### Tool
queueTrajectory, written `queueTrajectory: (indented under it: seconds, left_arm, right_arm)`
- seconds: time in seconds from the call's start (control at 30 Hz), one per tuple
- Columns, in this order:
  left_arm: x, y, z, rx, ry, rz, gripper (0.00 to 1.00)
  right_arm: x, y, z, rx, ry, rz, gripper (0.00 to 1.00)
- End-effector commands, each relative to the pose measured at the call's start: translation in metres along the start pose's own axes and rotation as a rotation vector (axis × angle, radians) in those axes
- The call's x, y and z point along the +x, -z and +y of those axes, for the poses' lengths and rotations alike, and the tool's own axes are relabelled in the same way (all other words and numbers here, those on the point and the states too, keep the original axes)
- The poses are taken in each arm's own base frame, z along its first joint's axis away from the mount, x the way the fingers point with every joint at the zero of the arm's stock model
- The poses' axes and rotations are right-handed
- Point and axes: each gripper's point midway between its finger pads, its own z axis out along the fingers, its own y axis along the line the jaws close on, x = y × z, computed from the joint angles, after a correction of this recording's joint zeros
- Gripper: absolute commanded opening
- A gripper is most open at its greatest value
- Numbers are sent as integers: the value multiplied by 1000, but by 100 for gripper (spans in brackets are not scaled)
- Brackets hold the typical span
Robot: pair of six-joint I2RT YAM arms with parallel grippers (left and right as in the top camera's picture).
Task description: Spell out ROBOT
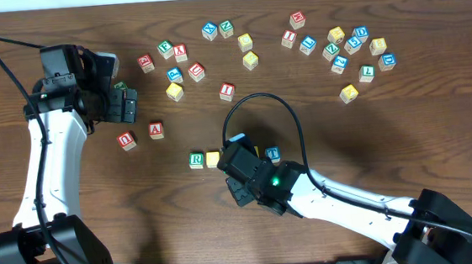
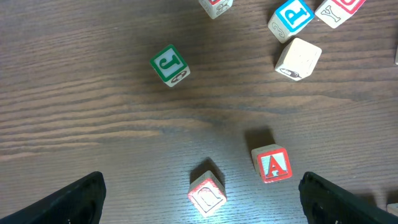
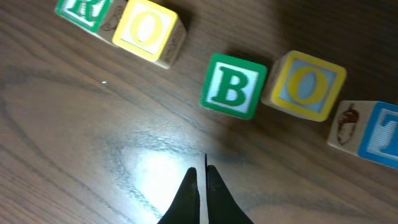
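jaws of right gripper [image 3: 203, 177] closed, empty, near b cube [image 3: 233, 86]; left gripper [image 2: 202, 180] wide open, empty.

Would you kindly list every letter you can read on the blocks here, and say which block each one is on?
"R": green-bordered end cube.
"O": yellow second cube.
"B": green-bordered middle cube.
"O": yellow fourth cube.
"T": blue-bordered cube.
"A": red-lettered cube.
"P": blue-lettered cube.
"J": green-bordered scattered cube.
Other scattered cubes: too small, cut off or turned away to read surely.

Bright glare patch on table [image 3: 149, 171]
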Motion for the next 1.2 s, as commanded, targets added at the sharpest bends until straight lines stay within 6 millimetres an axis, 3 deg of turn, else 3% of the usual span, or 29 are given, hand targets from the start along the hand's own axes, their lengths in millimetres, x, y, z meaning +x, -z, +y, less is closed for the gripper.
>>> queueTrajectory:
  seconds: [0.0, 0.77, 1.17]
  left_arm:
    - [-6, 1, -1, 10, -7, -11, 98]
    - [-6, 1, -1, 10, -7, -11, 98]
    - [-6, 1, -1, 10, -7, -11, 97]
  right_arm:
    - [1, -2, 1, -5, -5, -7, 2]
    - [0, -24, -17, -10, -68, 20, 1]
    - [-3, -26, -18, -14, -74, 12, 1]
